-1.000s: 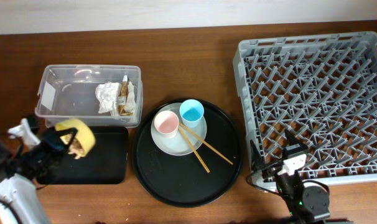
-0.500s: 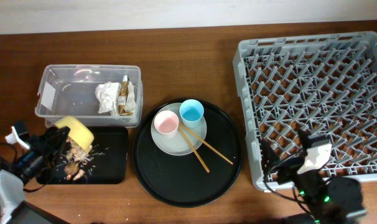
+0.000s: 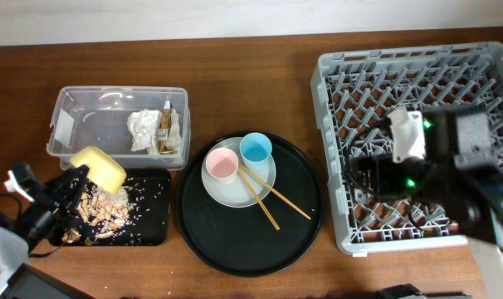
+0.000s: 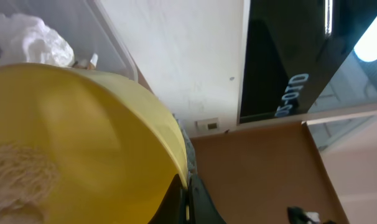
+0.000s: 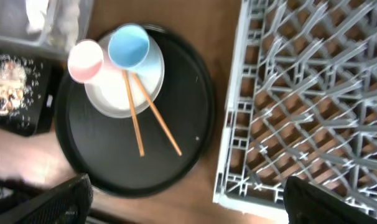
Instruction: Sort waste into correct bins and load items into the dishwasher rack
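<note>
My left gripper (image 3: pixel 69 184) is shut on the rim of the yellow bowl (image 3: pixel 98 168), which is tilted over the shallow black tray (image 3: pixel 150 226). Beige food scraps (image 3: pixel 98 208) lie scattered in that tray. In the left wrist view the fingers (image 4: pixel 187 202) pinch the bowl (image 4: pixel 83 137). The clear box (image 3: pixel 94 124) holds the white napkin (image 3: pixel 142 129) and the gold wrapper (image 3: pixel 164 124). The pink cup (image 3: pixel 222 164), blue cup (image 3: pixel 256 150) and two chopsticks (image 3: pixel 264 195) rest on the pale plate (image 3: pixel 235 189). My right gripper (image 3: pixel 363 176) is open and empty above the grey rack (image 3: pixel 451 75).
The plate sits on a large round black tray (image 3: pixel 210 237) between the bins and the rack. The right wrist view shows this tray (image 5: pixel 188 143), the cups, the chopsticks (image 5: pixel 135 121) and the rack's front left corner (image 5: pixel 232 193).
The bowl has tipped further and the food scraps have fallen out into the shallow black tray. My right arm has risen higher above the front part of the rack.
</note>
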`<action>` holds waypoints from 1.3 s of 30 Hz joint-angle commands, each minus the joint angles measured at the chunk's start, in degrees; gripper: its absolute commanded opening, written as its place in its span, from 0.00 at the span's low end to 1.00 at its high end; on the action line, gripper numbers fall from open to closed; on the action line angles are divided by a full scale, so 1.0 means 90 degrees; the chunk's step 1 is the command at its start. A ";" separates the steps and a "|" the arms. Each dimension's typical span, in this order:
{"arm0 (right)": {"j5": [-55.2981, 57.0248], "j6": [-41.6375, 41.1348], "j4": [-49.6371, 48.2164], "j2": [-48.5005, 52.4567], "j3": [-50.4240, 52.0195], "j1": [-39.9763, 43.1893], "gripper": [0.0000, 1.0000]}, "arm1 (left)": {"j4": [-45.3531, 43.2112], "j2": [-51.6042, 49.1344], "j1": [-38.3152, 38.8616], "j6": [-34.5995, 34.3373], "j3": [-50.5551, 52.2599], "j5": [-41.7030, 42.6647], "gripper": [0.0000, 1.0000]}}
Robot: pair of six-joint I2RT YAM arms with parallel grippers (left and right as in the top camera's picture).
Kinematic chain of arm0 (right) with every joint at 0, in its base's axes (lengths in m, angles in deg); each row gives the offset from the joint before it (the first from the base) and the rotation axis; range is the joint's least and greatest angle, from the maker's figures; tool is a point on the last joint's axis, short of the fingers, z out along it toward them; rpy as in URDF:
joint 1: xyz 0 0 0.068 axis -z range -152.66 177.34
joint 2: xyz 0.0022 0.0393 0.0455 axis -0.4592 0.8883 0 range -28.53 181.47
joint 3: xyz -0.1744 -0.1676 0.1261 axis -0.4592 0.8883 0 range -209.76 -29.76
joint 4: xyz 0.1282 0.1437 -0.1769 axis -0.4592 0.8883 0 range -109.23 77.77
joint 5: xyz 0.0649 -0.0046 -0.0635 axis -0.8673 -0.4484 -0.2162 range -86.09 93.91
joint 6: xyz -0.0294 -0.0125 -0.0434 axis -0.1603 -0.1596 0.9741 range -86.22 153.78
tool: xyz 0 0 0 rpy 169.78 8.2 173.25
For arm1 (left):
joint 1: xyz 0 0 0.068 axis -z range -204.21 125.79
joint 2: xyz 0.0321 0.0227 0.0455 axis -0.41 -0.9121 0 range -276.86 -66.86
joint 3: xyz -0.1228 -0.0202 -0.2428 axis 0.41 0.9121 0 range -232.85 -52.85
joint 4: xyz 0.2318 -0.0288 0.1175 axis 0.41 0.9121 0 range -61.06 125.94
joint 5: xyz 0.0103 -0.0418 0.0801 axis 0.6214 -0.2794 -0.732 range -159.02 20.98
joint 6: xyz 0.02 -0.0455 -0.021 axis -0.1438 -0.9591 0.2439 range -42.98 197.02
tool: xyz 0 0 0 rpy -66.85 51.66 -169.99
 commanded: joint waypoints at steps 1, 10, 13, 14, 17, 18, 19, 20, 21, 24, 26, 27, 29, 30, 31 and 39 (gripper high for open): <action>-0.0687 0.0432 0.0151 0.0432 -0.0015 -0.0015 0.99 | 0.0248 -0.0015 -0.0311 0.0469 0.0034 0.0328 0.00; -0.1452 0.1035 0.0447 0.0962 0.0061 -0.0185 0.96 | 0.0848 -0.0015 -0.0561 0.0777 0.0034 0.0328 0.00; -0.1345 0.1307 0.0447 0.1047 0.0308 -0.0704 0.81 | 0.0845 -0.0015 -0.0556 0.0780 0.0034 0.0330 0.00; -0.1178 0.1304 0.0398 0.1061 0.0449 -0.0899 0.76 | 0.0814 -0.0015 -0.0556 0.0818 0.0034 0.0328 0.00; -0.0702 0.1183 0.0097 0.1093 0.0940 -0.1316 0.72 | 0.0826 -0.0015 -0.0556 0.0894 0.0032 0.0328 0.00; -0.0563 0.1086 -0.0078 0.1093 0.1158 -0.1455 0.72 | 0.0845 -0.0012 -0.0556 0.0894 0.0032 0.0330 0.00; -0.0427 0.0993 -0.0250 0.1093 0.1362 -0.1562 0.72 | 0.0845 -0.0012 -0.0556 0.0896 0.0032 0.0328 0.00; -0.0270 0.0826 -0.0478 0.1093 0.1610 -0.1676 0.72 | 0.0845 -0.0012 -0.0556 0.0894 0.0032 0.0328 0.00; -0.0107 0.0687 -0.0760 0.1093 0.1868 -0.1775 0.72 | 0.0848 -0.0012 -0.0554 0.0894 0.0032 0.0328 0.00; 0.0051 0.0648 -0.1513 0.1098 0.2494 -0.1897 0.72 | 0.0901 -0.0012 -0.0544 0.0891 0.0032 0.0328 0.00; 0.0053 0.0483 -0.1926 0.1103 0.2834 -0.1894 0.72 | 0.0913 -0.0012 -0.0505 0.0894 0.0032 0.0316 0.00; 0.0056 0.0488 -0.2205 0.1105 0.3062 -0.1894 0.72 | 0.0916 -0.0012 -0.0466 0.0891 0.0029 0.0308 0.00; 0.0053 0.0481 -0.2722 0.1112 0.3473 -0.1894 0.72 | 0.0916 -0.0007 -0.0342 0.0891 0.0029 0.0236 0.00; 0.0053 0.0432 -0.2890 0.1127 0.3606 -0.1894 0.71 | 0.0916 -0.0005 -0.0294 0.0891 0.0029 0.0177 0.00; 0.0051 0.0367 -0.3067 0.1139 0.3759 -0.1894 0.71 | 0.0913 0.0000 -0.0245 0.0894 0.0029 0.0136 0.00; 0.0027 0.0369 -0.3672 0.1758 0.4078 -0.1894 0.62 | 0.0979 0.0211 0.0338 0.0670 -0.0080 -0.0784 0.00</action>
